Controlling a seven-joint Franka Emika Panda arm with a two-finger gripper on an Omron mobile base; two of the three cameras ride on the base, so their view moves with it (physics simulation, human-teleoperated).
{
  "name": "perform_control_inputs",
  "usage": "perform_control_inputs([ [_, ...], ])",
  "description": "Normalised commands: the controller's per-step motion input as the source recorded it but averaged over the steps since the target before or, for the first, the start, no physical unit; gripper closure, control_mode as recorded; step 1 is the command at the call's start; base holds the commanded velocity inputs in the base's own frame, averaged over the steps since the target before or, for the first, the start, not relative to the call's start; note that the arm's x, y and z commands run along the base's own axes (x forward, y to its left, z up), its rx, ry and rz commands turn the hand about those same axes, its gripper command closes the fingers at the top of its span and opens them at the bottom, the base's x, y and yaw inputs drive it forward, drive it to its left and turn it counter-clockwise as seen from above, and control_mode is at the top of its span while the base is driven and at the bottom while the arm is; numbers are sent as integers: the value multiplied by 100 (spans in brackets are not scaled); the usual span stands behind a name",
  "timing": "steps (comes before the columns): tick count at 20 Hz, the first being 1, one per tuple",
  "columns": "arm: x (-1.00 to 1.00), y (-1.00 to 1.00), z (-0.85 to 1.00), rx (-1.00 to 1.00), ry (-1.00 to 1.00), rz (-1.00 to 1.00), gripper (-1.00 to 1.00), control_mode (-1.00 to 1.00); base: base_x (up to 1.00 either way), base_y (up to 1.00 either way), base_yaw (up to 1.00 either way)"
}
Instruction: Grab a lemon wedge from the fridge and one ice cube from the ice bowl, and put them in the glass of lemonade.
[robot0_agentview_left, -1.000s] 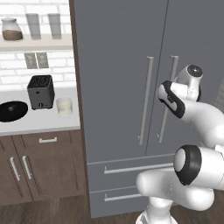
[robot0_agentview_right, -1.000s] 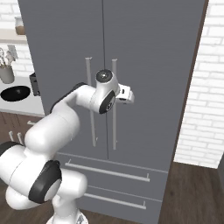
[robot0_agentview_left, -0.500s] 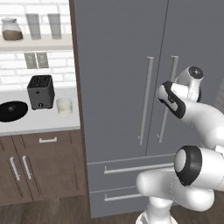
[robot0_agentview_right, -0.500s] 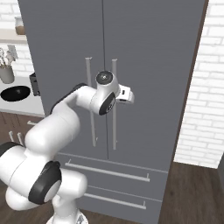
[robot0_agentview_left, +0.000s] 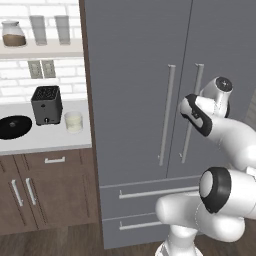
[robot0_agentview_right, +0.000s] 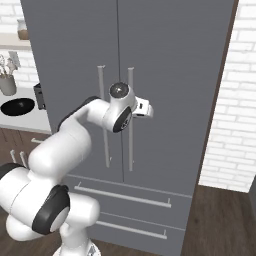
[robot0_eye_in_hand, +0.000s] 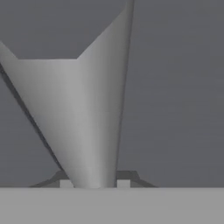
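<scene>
Left base view: the grey fridge (robot0_agentview_left: 145, 100), doors closed, fills the middle; on the tabletop (robot0_agentview_left: 45, 142) to its left sit the black ice bowl (robot0_agentview_left: 14, 126), a toaster (robot0_agentview_left: 46, 104) and the glass of lemonade (robot0_agentview_left: 73, 121).

Right base view: the arm reaches the right door's handle (robot0_agentview_right: 131, 145) (its hand (robot0_agentview_right: 146, 109) sits there).

Hand view: fingertips (robot0_eye_in_hand: 123, 183) flank the handle bar; whether they clamp it, I cannot tell.
</scene>
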Motion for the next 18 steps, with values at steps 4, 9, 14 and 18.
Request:
perform_control_inputs([
  [4,-10,-64,0,3,-8,-4,100,-100,0,0,0],
  [9,-50,-84,0,9,-12,-5,100,-100,0,0,0],
  [14,-93,-86,4,10,-10,-5,100,-100,0,0,0],
  [18,-78,-89,30,10,0,-5,100,-100,0,0,0],
])
